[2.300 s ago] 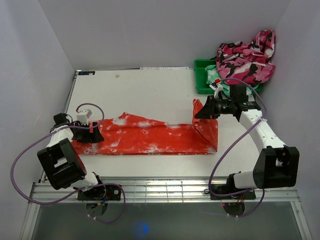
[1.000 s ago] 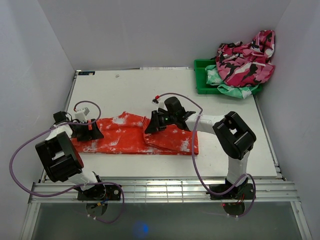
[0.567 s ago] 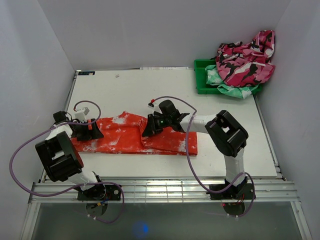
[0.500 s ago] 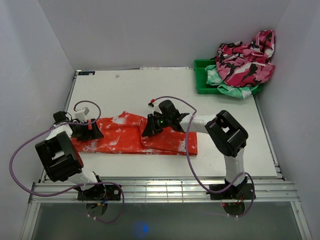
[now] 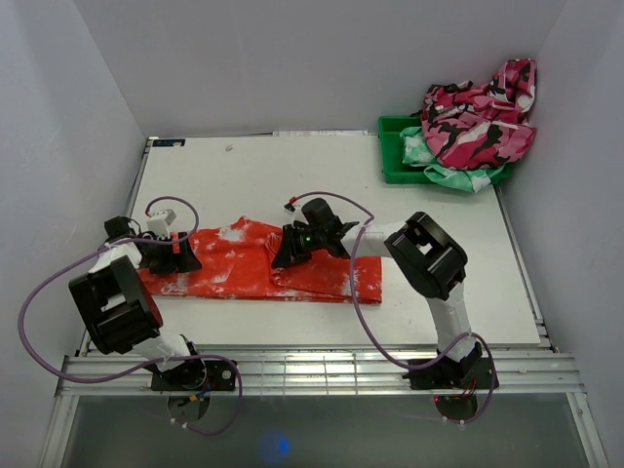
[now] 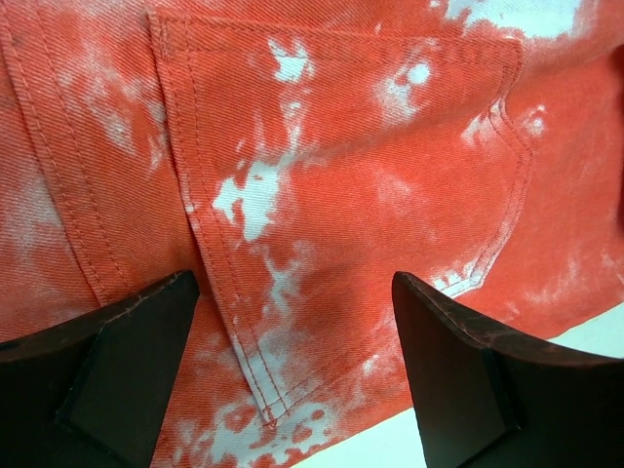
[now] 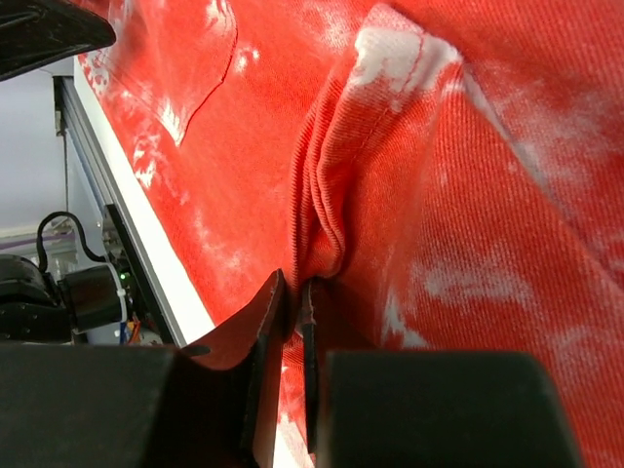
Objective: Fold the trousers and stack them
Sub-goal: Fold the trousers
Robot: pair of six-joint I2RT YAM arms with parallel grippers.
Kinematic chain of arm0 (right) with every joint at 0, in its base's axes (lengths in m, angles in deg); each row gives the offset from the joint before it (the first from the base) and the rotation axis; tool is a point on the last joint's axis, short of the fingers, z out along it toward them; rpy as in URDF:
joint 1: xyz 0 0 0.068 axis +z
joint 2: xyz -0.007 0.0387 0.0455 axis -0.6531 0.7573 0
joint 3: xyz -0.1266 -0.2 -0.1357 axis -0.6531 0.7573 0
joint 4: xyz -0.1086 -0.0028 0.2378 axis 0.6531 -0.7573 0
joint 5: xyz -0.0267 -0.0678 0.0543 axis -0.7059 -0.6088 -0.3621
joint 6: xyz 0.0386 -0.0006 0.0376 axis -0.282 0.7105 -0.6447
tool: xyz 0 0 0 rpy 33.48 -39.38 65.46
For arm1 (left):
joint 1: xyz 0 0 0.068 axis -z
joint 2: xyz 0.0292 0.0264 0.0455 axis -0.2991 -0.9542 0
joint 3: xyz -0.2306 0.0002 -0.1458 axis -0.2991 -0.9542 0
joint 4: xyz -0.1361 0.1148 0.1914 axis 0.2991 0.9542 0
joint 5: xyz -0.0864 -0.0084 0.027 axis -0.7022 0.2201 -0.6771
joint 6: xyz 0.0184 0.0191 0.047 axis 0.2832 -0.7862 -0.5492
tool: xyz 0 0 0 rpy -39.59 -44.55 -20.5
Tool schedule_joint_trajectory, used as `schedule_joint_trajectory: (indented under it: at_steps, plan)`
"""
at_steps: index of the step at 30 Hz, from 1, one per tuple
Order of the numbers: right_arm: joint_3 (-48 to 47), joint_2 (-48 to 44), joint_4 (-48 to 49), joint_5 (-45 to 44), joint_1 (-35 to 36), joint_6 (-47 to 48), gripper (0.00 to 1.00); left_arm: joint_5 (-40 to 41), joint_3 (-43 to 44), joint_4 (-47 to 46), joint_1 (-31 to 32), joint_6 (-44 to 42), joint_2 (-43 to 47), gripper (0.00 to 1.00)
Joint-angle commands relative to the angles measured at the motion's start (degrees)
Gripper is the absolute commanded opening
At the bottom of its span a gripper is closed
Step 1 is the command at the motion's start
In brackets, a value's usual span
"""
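The red-orange, white-speckled trousers (image 5: 234, 265) lie across the near half of the table. Their right part is doubled over to the left, with the fold at the right end (image 5: 375, 283). My right gripper (image 5: 288, 252) is low over the middle of the trousers, shut on a bunched hem of the trousers (image 7: 327, 224) that it pinches between its fingertips (image 7: 297, 288). My left gripper (image 5: 175, 255) rests at the left end with its jaws wide open on either side of a back pocket (image 6: 341, 166). The left gripper (image 6: 292, 288) holds nothing.
A green bin (image 5: 395, 156) at the back right corner holds a pink, black and white camouflage garment (image 5: 478, 117) and a mint-green one (image 5: 458, 177). A metal rail (image 5: 312, 370) runs along the near edge. White walls enclose the table on three sides.
My right gripper has carried the trouser leg end from the right side leftward over the rest, so the top layer reaches further left. The left arm has not moved.
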Motion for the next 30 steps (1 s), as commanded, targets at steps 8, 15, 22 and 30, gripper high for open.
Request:
schedule_joint_trajectory:
  at_steps: [8, 15, 22, 30]
  plan:
    - [-6.1, -4.6, 3.8, 9.8, 0.4, 3.4, 0.67, -5.9, 3.2, 5.4, 0.2, -4.9, 8.2, 0.98]
    - [-4.9, -20.2, -11.1, 17.3, -6.4, 20.4, 0.82, -18.2, 7.6, 7.7, 7.2, -0.8, 18.2, 0.98]
    - [7.2, -28.3, -26.5, 20.2, -24.6, 34.2, 0.6, -15.6, 2.5, -7.2, 23.6, 16.9, 18.6, 0.89]
    - [15.3, -26.3, -29.0, 14.3, -32.4, 37.8, 0.59, -6.0, 1.4, -18.9, 31.7, 34.1, 7.8, 0.76]
